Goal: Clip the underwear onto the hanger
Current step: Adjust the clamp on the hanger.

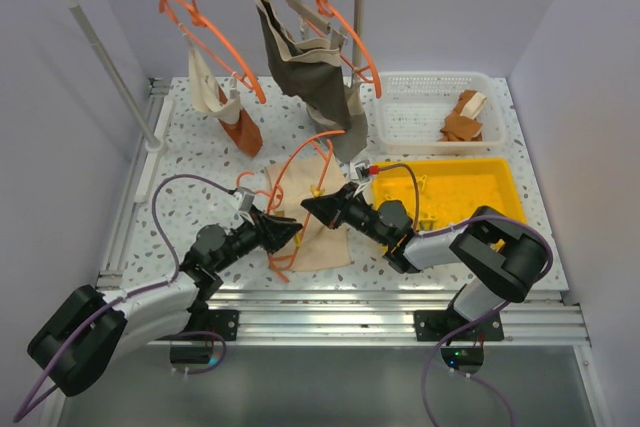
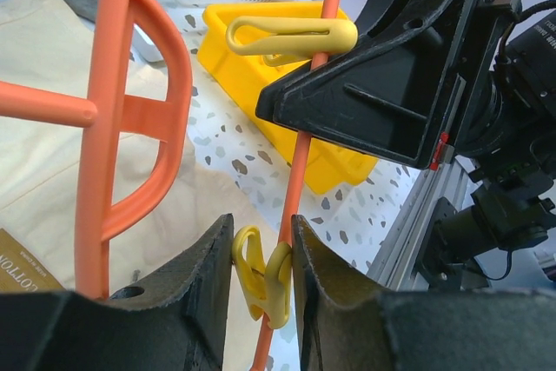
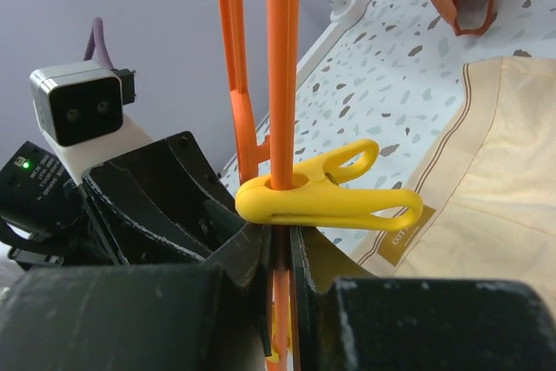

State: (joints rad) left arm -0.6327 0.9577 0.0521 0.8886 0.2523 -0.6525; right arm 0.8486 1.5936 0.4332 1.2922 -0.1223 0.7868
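while the hanger [image 2: 91, 171] runs near-to-far over the underwear [image 1: 330, 243], right tool [image 3: 280, 254] pinches it, left tool [image 2: 262, 245] its clip [image 2: 261, 291].

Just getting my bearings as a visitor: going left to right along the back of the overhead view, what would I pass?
rack's left post → hanging cream cloth → dark grey garment → white basket

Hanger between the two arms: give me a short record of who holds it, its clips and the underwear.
hanger: orange, above the underwear
right gripper: shut on the hanger bar
left gripper: closed around a yellow clip on that bar
second yellow clip: on the bar, just past the right gripper's fingers
underwear: lying flat, no clip seen biting it
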